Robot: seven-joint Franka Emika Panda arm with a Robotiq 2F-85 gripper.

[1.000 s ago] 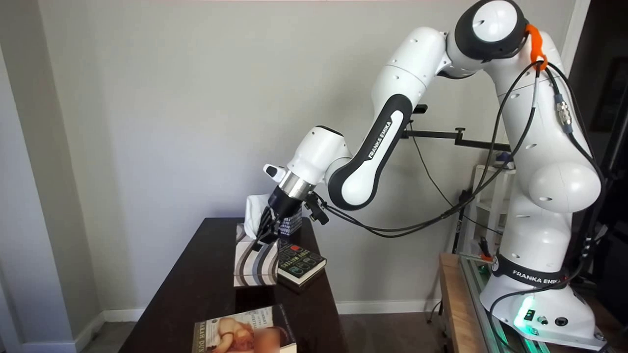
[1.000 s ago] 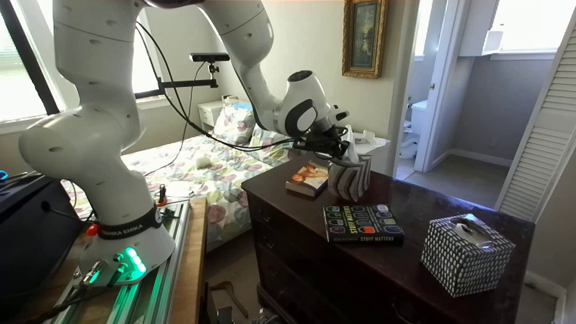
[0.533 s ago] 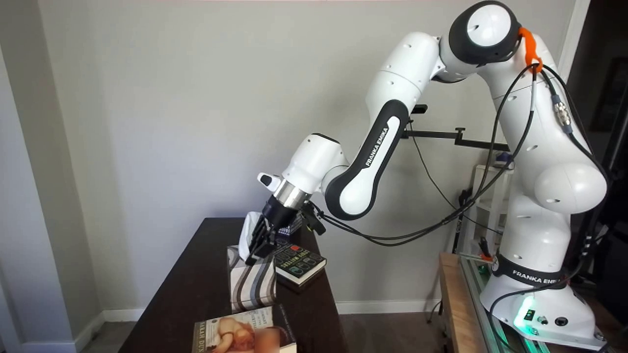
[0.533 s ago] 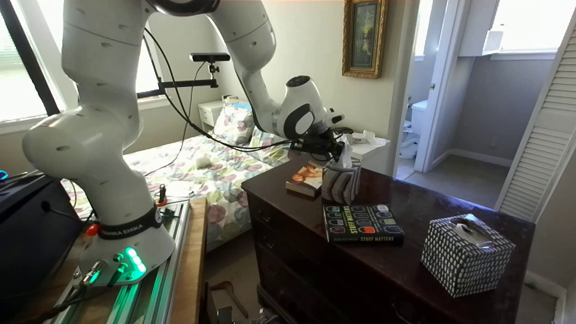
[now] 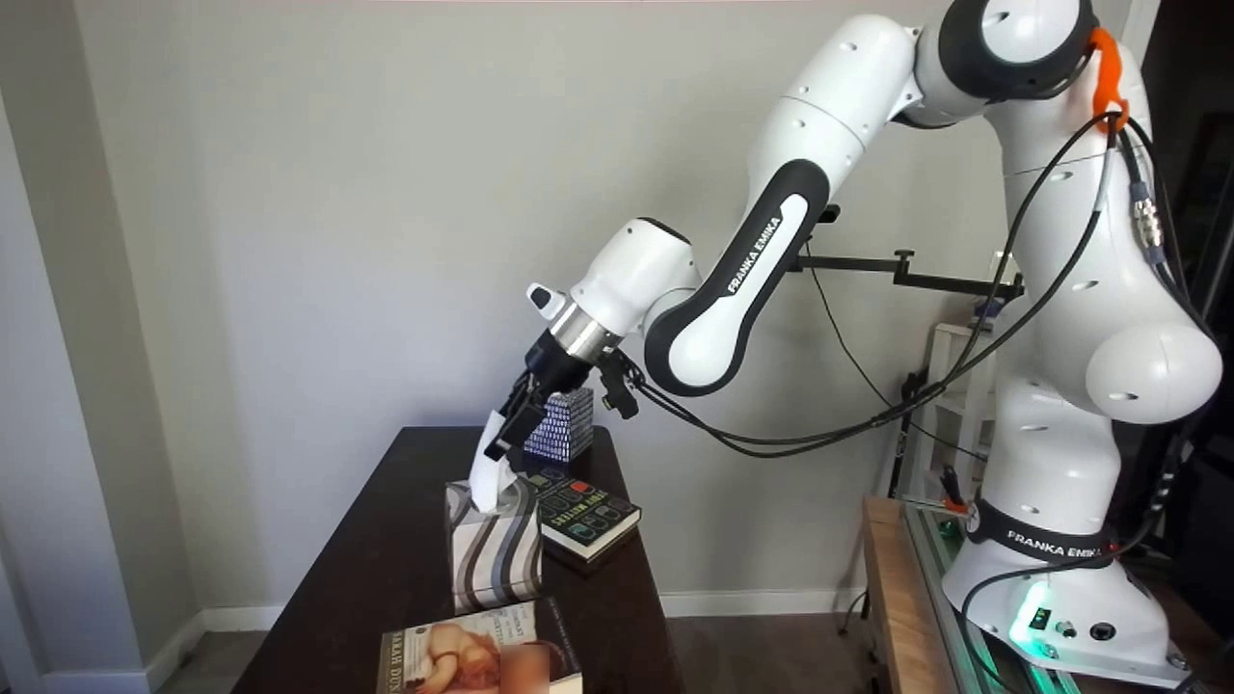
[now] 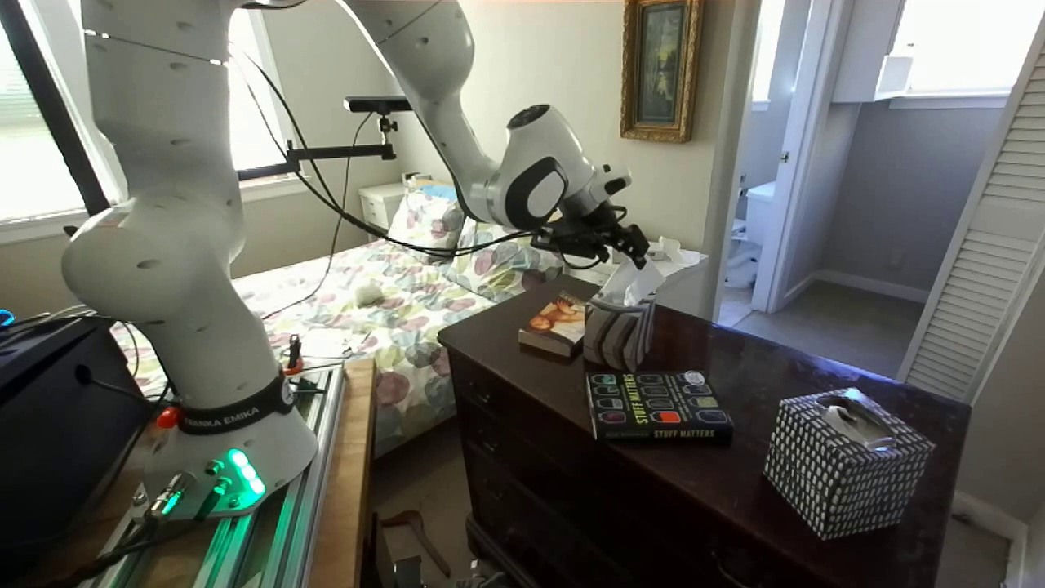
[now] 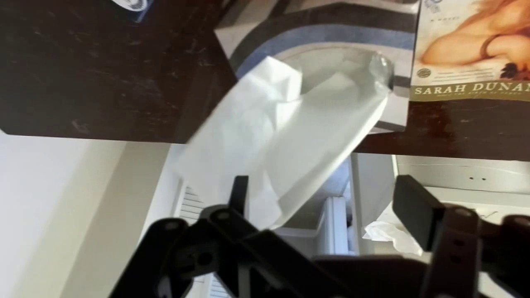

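Backdrop: A plain, pale grey wall (image 5: 318, 241) above a narrow white baseboard (image 5: 752, 604).
Daylight: Bright light fills a large glass window (image 6: 24, 155).
Bedroom: A broad white bed (image 6: 457, 339) patterned with mauve and green rounds; a rectangular, gold-framed painting (image 6: 661, 69) hangs higher.
Far edge: A white louvered door (image 6: 996, 229).
Foreground: A glossy, dark brown wooden surface (image 6: 767, 367) stands over grey-brown floor (image 5: 762, 651).

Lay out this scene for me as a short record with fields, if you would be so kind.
End effector: gripper, open, above the striped tissue box
Nearest thing: white tissue; whether the gripper touches it is unclear
Tissue position: sticking up out of the striped tissue box
Books: novel and Stuff Matters book, both lying flat
Other box: black-and-white tissue box
Surface: dark dresser
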